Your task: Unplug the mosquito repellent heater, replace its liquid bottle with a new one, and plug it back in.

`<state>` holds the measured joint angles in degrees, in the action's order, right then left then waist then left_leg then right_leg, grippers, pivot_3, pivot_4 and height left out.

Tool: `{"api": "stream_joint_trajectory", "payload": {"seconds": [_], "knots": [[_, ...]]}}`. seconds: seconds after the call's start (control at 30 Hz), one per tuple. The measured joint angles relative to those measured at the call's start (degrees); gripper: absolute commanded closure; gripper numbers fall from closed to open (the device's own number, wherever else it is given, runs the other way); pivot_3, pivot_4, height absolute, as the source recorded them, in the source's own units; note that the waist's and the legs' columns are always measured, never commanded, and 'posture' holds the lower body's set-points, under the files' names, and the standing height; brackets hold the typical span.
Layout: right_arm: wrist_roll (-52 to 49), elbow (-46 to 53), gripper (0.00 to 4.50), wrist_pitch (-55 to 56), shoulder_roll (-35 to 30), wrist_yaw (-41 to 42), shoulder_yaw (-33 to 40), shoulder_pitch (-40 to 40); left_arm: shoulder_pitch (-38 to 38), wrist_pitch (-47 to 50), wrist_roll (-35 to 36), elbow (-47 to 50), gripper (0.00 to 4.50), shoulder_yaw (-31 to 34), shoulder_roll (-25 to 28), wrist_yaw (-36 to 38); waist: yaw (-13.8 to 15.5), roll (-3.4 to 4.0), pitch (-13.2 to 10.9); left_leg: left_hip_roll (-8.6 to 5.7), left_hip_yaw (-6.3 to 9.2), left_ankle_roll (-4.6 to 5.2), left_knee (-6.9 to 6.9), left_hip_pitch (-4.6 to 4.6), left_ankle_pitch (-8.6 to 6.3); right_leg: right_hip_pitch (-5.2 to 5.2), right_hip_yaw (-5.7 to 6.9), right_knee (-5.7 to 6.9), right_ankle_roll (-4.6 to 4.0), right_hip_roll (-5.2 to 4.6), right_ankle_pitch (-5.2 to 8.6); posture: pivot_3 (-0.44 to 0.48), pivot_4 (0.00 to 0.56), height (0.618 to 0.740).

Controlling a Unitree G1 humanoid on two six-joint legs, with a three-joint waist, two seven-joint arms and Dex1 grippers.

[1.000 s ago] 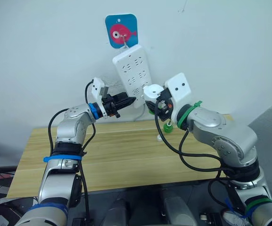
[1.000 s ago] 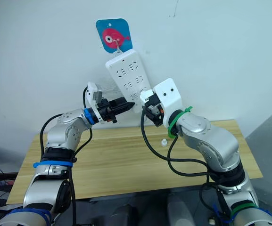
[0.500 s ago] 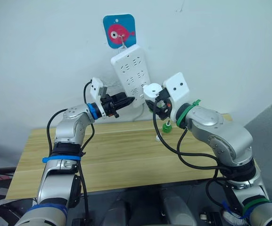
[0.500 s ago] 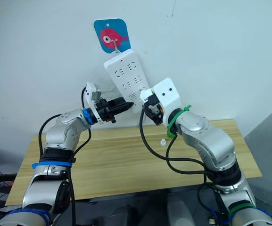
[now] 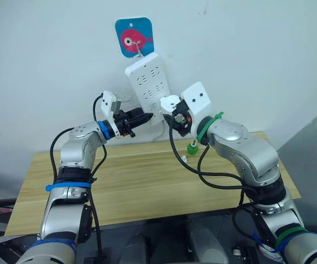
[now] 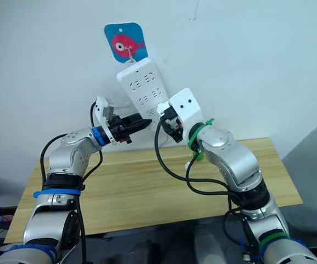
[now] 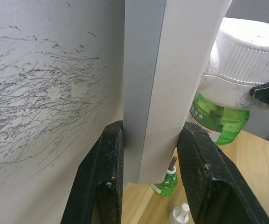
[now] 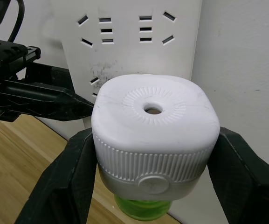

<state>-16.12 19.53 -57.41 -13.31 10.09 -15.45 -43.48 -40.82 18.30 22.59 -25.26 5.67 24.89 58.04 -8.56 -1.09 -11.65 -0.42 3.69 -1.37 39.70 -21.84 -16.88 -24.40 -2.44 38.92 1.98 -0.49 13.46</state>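
The white mosquito repellent heater point(image 8: 155, 121), with a green liquid bottle point(image 8: 141, 209) screwed in beneath it, is held between the fingers of my right gripper point(image 8: 155, 140), which is shut on it. The heater point(image 5: 168, 103) sits close in front of the lower sockets of the white power strip point(image 5: 146, 88) hanging on the wall; its prongs are hidden. My left gripper point(image 5: 143, 117) is shut on the strip's lower edge, one finger point(image 7: 101, 182) on each side. A second green bottle point(image 5: 192, 147) stands on the wooden table point(image 5: 131, 187).
The strip hangs from a blue fish hook point(image 5: 133, 37) on the white wall. A small white cap point(image 5: 184, 159) lies on the table beside the standing bottle. Black cables loop below both forearms.
The head camera has shifted. My right arm has swung in and brought the heater slightly closer to the strip's lower end. The left gripper keeps its hold on the strip.
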Motion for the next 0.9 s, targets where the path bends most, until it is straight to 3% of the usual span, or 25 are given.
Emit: {"api": "stream_joint_trajectory", "payload": {"seconds": [0.6, 0.63, 0.73, 0.9], "knots": [[3.58, -6.39, 1.48, 4.09, 3.45, 3.97, 0.72, -1.33, 0.94, -1.12, -1.50, 0.06, 3.22, 1.46, -0.04, -0.68, -1.02, -0.01, 0.26, 0.01, 0.02, -0.03, 0.00, 0.07, 0.02, 0.03, -0.01, 0.06, -0.09, 0.00, -0.07, -0.189, 0.137, 0.740], [3.64, -6.35, 0.74, 4.07, 3.32, 4.12, 0.78, -1.33, 0.94, -1.82, -1.80, -0.12, 3.22, 1.43, -0.24, -0.72, -0.99, -0.01, 0.26, 0.00, 0.03, -0.03, 0.01, 0.06, 0.02, 0.03, -0.01, 0.06, -0.09, -0.01, -0.07, -0.189, 0.137, 0.740], [4.14, -6.18, 0.00, 3.84, 3.09, 4.18, 0.60, -1.19, 0.42, -4.44, -2.45, -0.94, 3.22, 1.02, -1.69, -1.23, -0.65, -0.03, 0.28, -0.02, 0.18, -0.04, 0.00, -0.08, 0.02, 0.01, 0.05, -0.01, -0.09, -0.05, -0.07, -0.188, 0.138, 0.740], [4.67, 0.73, 0.00, 0.46, -1.80, 5.11, 0.59, 1.91, -0.43, -8.46, -2.82, -3.12, 3.22, -0.23, -1.72, -0.79, 0.11, -0.03, 0.28, -0.13, 0.19, -0.05, -0.04, -0.25, 0.01, -0.06, 0.08, -0.20, -0.08, -0.26, -0.06, -0.190, 0.139, 0.740]]}}
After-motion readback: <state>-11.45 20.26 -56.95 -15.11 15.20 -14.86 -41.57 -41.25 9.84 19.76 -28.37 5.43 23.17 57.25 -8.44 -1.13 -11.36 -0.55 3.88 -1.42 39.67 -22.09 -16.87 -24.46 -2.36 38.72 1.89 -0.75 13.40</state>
